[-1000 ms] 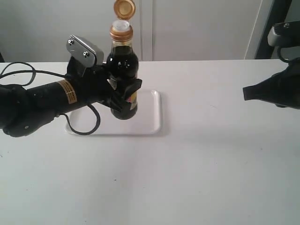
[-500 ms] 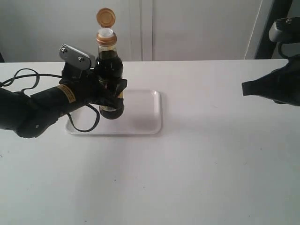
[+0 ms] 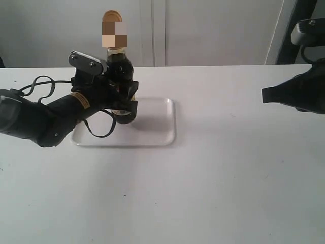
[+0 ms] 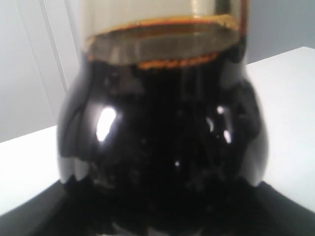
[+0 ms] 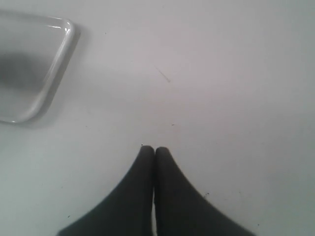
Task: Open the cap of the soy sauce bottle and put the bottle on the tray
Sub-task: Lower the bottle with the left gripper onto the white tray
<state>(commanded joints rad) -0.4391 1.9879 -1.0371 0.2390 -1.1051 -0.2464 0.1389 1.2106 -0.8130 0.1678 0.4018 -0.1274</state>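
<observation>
**Black jaws grip the bottle over the tray**

Black-fingered, the left gripper [image 3: 123, 101] is clamped on the soy sauce bottle [image 3: 118, 76], holding it upright over the left part of the tray [image 3: 157, 134]. Whether the base touches the tray cannot be told; the arm hides it. The cap [image 3: 112, 18] appears flipped up, though that spot is blurred, so opening looks done. Left to do, as I judge it: set down and release. The right gripper [image 5: 155, 150] waits well apart, fingertips pressed together, holding nothing.
</observation>
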